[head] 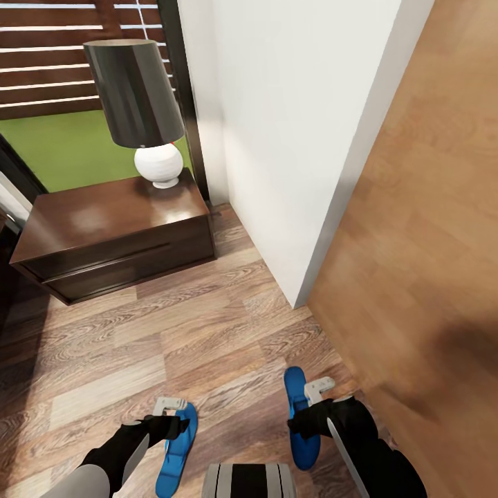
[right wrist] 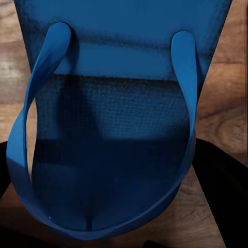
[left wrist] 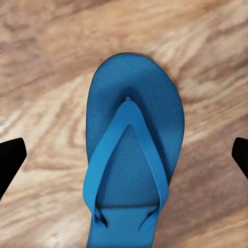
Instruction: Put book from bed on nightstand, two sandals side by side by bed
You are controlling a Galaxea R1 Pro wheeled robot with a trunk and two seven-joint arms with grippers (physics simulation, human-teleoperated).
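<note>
Sandals — two flat bright blue flip-flops (head: 177,449) (head: 299,415) — are apart, the left one on the wood floor, lower frame. Left end effector (head: 171,409) hovers spread; right end effector (head: 318,398) unclear. Best lower squarely — pinch the sole edge.

One bright blue sandal lay flat on the wooden floor, apart from the other sandal; whether the right gripper held that one was unclear. The dark brown nightstand (head: 104,238) stood beyond them.
</note>
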